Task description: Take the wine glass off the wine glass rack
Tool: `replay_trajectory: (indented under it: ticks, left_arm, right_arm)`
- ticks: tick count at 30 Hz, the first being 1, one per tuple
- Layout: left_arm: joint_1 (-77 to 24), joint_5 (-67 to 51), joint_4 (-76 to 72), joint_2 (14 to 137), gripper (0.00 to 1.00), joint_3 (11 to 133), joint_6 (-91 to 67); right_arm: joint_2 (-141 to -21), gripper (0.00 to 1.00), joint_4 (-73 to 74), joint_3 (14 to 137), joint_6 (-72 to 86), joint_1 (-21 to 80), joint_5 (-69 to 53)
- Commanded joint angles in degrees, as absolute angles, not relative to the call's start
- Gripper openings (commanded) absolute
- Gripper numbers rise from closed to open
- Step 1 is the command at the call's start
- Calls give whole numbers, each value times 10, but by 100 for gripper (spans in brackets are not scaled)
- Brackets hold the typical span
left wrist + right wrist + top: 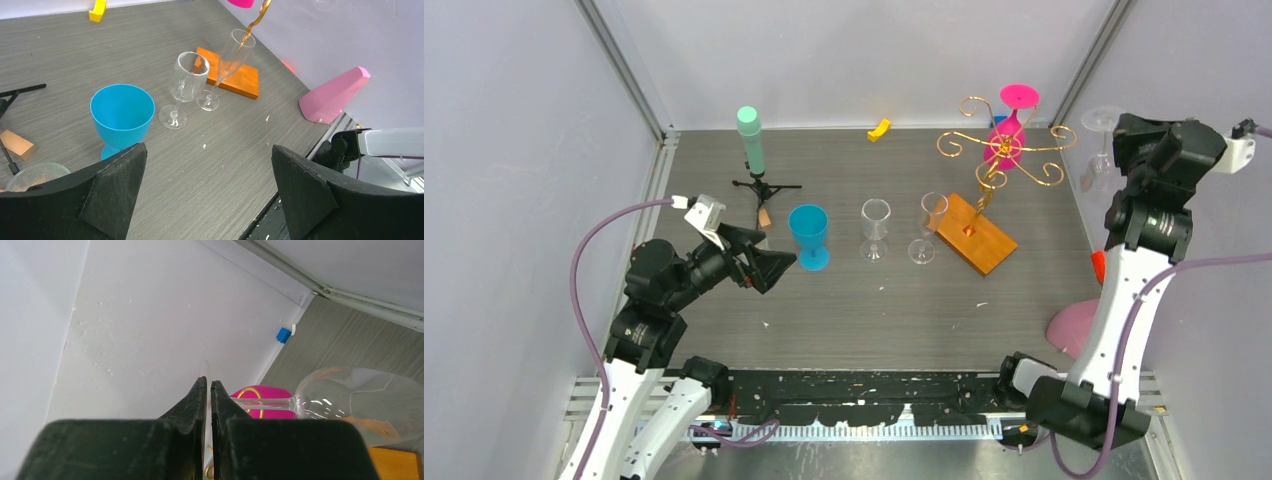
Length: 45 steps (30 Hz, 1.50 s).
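The gold wire wine glass rack (1004, 150) stands on its orange-brown wooden base (976, 233) at the back right. A pink glass (1014, 118) hangs upside down on it. My right gripper (1121, 133) is beside the rack's right side, shut on the foot of a clear wine glass (1099, 145), which is held upside down clear of the scroll arms. In the right wrist view the closed gripper (206, 382) pinches the thin glass foot, and the glass's bowl (350, 400) lies to the right. My left gripper (769, 262) is open and empty near the blue goblet, as the left wrist view (207, 175) also shows.
A blue goblet (809, 235), a clear wine glass (875, 228) and a flute (927, 227) stand mid-table. A mint-green cylinder on a black tripod (752, 145) stands back left. A yellow piece (879, 129) lies at the back wall. A pink wedge (1074, 325) leans by the right wall.
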<state>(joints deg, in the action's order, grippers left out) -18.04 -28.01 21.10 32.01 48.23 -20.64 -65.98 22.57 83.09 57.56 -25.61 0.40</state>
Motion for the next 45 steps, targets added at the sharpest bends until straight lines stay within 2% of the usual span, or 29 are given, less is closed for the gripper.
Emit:
replay_trajectory:
  ticks: [1,12,17,22,27,32,36,45]
  left_arm:
    - [-183,-272,219,324,98,504,-211]
    - [-184,-254,229,307,98,501,-250]
    - [-189,-255,232,321,98,514,-266]
    - [-212,-248,243,342,98,543,-255]
    - [-230,-230,248,356,98,558,-249]
    - [-232,-244,235,363,98,558,-253]
    - [-232,-282,212,381,98,556,-264]
    - [-233,-371,102,436,98,533,-323]
  right_arm:
    - [-593,0,252,826,568,-257,58]
    - [-451,0,397,807,595,-257,-12]
    - [-385,0,452,784,615,-253,-75]
    - [-337,0,519,785,612,-242,-88]
    - [-294,0,524,759,640,-231,-116]
    - [-283,0,439,699,707,-226,-209]
    - [-293,0,301,635,770,-208,-294]
    - [-306,0,152,559,832,-174,-382]
